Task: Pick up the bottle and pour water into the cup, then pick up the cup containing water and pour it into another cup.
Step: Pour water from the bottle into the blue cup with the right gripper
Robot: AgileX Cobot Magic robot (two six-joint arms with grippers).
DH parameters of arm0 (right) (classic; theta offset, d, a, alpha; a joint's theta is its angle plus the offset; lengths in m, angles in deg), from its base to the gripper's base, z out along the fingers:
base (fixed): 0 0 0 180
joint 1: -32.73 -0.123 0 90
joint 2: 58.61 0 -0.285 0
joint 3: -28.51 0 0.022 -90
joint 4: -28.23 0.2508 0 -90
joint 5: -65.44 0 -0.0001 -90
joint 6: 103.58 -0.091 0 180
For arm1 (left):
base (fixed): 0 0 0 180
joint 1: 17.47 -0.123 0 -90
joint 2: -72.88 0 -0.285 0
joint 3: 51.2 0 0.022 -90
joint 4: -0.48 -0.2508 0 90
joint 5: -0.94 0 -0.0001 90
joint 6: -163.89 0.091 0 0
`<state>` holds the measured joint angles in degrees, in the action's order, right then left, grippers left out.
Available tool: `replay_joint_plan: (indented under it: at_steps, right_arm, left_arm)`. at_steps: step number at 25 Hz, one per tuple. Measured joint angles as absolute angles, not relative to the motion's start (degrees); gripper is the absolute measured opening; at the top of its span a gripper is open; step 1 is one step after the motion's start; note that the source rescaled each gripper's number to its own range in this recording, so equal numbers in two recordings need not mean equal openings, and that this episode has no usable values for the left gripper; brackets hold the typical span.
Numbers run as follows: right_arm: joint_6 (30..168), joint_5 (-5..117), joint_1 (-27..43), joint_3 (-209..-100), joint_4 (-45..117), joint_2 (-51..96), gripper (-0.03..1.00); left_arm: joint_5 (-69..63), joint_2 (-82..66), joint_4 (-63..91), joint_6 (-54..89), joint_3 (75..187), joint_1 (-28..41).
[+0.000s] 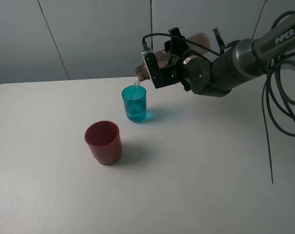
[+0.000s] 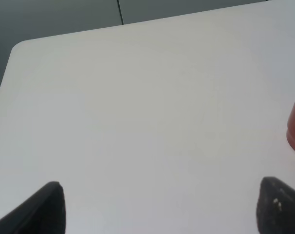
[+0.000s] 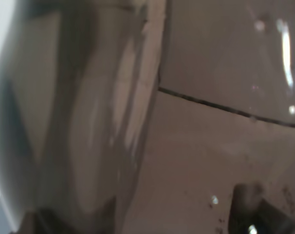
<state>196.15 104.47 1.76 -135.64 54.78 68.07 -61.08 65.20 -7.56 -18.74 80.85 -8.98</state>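
Two cups stand on the bench (image 1: 50, 195): red cup (image 1: 102, 141) nearest, teal cup (image 1: 134, 104) behind. Over the teal rim the right tool (image 1: 162, 66) clamps the bottle (image 1: 143, 72), lying near level, neck pointing at that cup, water (image 1: 136, 84) trickling out. Only the left wrist view shows the left tool (image 2: 160, 187), spread wide, empty.

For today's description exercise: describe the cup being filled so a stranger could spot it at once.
On the white table, look below the mouth of the tilted bottle. The teal cup stands there, catching a thin stream; it is slimmer than the squat red cup nearer the front.
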Motion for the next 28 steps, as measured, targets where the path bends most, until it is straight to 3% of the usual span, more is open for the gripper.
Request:
replay_joint_plan:
  at_steps: [28]
  right_arm:
    - [196.15, 104.57, 1.86, -135.68, 50.86, 68.98, 0.0]
  left_arm:
    - [-61.08, 65.2, -7.56, -18.74, 80.85, -8.98]
